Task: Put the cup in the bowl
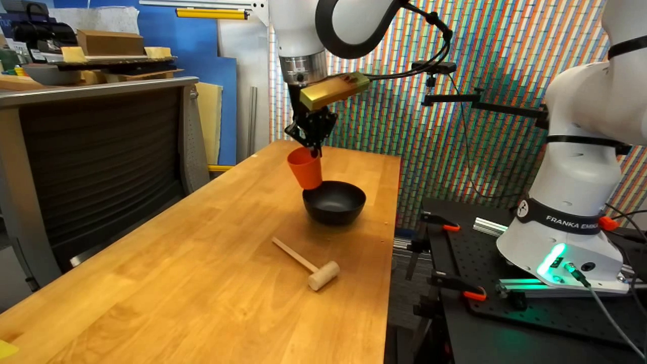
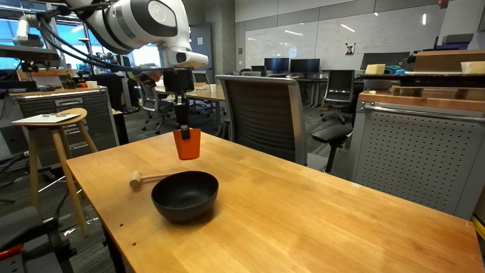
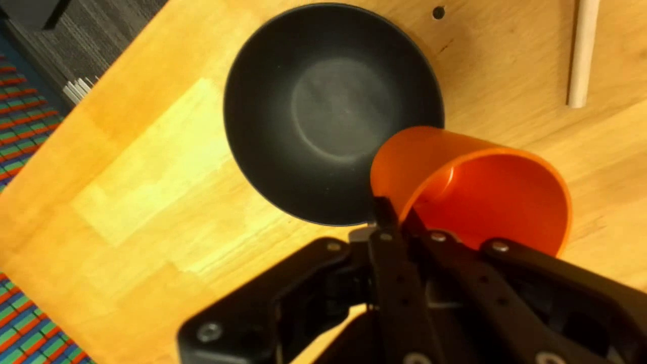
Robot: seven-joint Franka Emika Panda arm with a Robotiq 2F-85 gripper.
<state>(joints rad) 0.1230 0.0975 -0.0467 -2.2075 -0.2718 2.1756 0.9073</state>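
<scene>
Above a wooden table [image 1: 202, 263], hand [image 3: 400, 215] pinching orange cup [image 1: 306, 171] by its rim, black bowl [image 2: 185, 198] lower, mallet [image 1: 322, 276] nearby

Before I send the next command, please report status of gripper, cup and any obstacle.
Gripper closed on cup. Cup in the air, tilted, apart from bowl, not yet in it. Wooden mallet near bowl, seemingly not in the way.

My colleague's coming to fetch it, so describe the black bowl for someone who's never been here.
Find the wooden table beside the white robot base. On it, near the robot-side edge, sits a round bowl. It's matte black, unlike the orange cup in the gripper and the pale mallet lying nearby.
</scene>
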